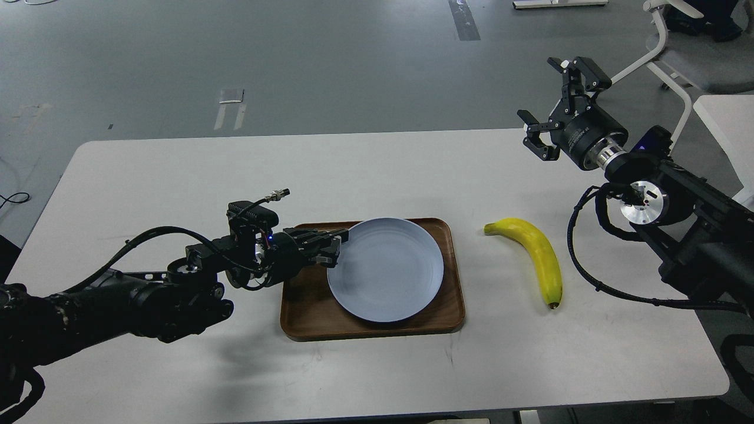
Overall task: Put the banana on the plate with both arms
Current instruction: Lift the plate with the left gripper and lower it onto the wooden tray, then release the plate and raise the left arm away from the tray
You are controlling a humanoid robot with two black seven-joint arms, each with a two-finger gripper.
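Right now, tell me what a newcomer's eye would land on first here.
The curved bright yellow banana stands out most, lying alone on the white table, right of the brown wooden tray. Next comes the round pale blue-grey plate sitting empty on that tray. The left hand is at the plate's left rim, while the right hand hangs open above the table's far right corner.

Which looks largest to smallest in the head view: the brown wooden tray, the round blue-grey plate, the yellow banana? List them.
1. Rectangular brown wooden tray, largest.
2. Round pale blue-grey plate, which sits on the tray and fits within its outline.
3. Curved yellow banana, shortest and thinnest, lying on the white table right of the tray.
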